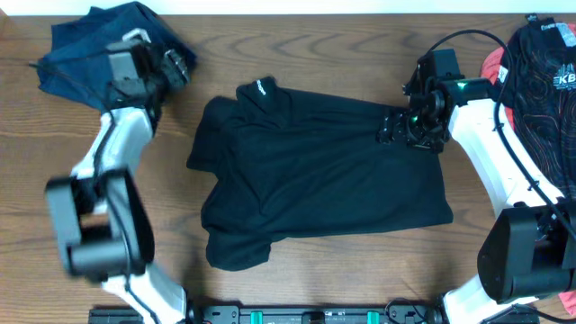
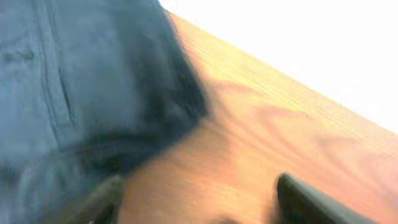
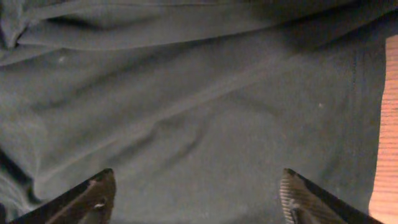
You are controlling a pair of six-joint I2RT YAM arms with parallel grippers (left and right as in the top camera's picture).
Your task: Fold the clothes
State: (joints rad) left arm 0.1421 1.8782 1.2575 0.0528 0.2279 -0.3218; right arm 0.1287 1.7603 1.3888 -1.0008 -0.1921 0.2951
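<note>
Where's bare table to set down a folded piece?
Free: table strip beyond the black shirt, between the navy garment and the right gripper; also the wood in front of the shirt. Crowded: right edge, with the pile of clothes and the right arm.

- The black garment (image 1: 324, 180) is looking like matt, soft cloth.
- The navy garment (image 1: 81, 45), at ten o'clock, is showing matt cloth (seams stitched).
- The table (image 1: 360, 54) is showing smooth, grained wood.
- The arm casings (image 1: 121, 144) are looking like smooth plastic.
</note>
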